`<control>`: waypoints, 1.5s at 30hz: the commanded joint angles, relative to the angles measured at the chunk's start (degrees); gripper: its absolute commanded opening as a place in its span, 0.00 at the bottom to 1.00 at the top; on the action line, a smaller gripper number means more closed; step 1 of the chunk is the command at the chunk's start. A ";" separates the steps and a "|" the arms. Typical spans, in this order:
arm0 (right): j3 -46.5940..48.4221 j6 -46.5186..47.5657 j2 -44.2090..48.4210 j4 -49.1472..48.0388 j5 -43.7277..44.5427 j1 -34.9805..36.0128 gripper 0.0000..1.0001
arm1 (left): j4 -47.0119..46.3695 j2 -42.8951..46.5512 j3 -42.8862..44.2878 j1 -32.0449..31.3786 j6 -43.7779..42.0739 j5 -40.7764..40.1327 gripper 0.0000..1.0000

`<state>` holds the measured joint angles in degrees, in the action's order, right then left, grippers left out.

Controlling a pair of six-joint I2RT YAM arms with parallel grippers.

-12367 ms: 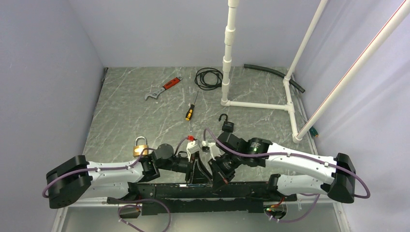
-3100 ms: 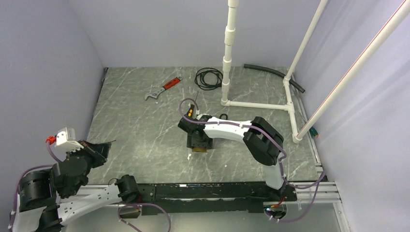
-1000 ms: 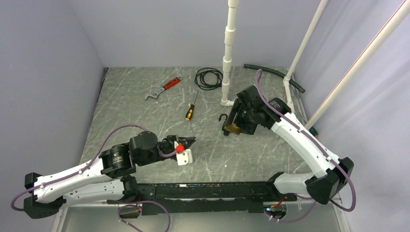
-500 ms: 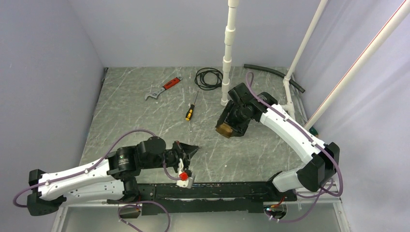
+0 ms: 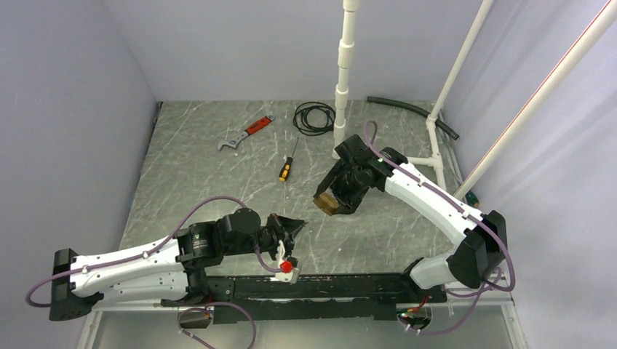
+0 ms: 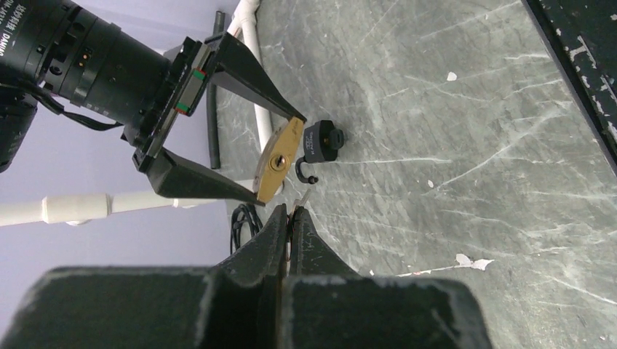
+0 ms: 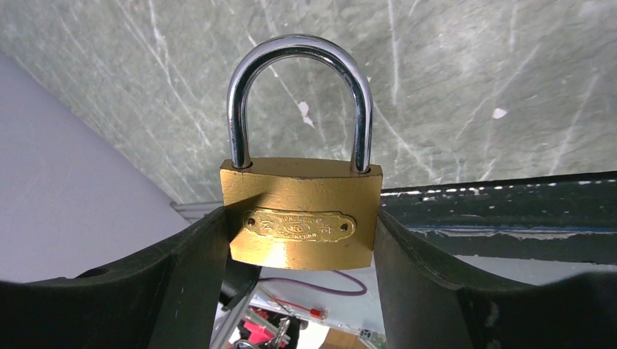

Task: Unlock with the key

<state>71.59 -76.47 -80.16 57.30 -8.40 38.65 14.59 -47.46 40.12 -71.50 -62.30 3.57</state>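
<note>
A brass padlock (image 5: 327, 202) with its chrome shackle (image 7: 298, 102) closed hangs above the table, and my right gripper (image 5: 336, 198) is shut on its two sides. The right wrist view shows the lock body (image 7: 302, 218) squeezed between both fingers. My left gripper (image 5: 298, 224) is shut on the key, whose silver tip (image 6: 308, 196) pokes out past the fingertips (image 6: 280, 218). That tip points toward the lock's underside and keyhole (image 6: 276, 161), a short gap away. A red and white camera mount hangs under the left gripper.
A black padlock (image 6: 320, 142) with an open shackle lies on the table beyond the brass one. Farther back are a red-handled wrench (image 5: 246, 132), a screwdriver (image 5: 288, 166), a black cable coil (image 5: 313, 118), a white pipe frame (image 5: 342, 94) and a black hose (image 5: 411, 109).
My right gripper has carried the brass padlock left and nearer, toward the left arm. My left gripper has slid right and rolled over, so the camera mount now hangs below it.
</note>
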 commanded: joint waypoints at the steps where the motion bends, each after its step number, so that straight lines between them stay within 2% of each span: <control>1: 1.02 -2.97 -0.15 -6.45 -4.05 1.59 0.00 | -3.75 0.72 -0.47 -0.44 0.03 0.52 0.00; 15: -1.36 -5.21 -3.20 -11.95 -7.50 4.66 0.00 | -5.18 1.88 -3.59 -0.70 -0.91 -1.76 0.00; 28: -2.93 -7.43 -3.99 -14.74 -9.95 5.20 0.00 | -10.18 -0.34 -6.61 -2.05 -4.77 -11.96 0.00; 45: -3.21 -7.44 -3.95 -15.89 -11.29 5.44 0.00 | -11.43 -2.04 -7.73 -2.06 -4.85 -11.76 0.00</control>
<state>67.70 -82.98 -85.19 45.52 -16.16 43.72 6.39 -49.45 32.99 -73.23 -66.67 -7.86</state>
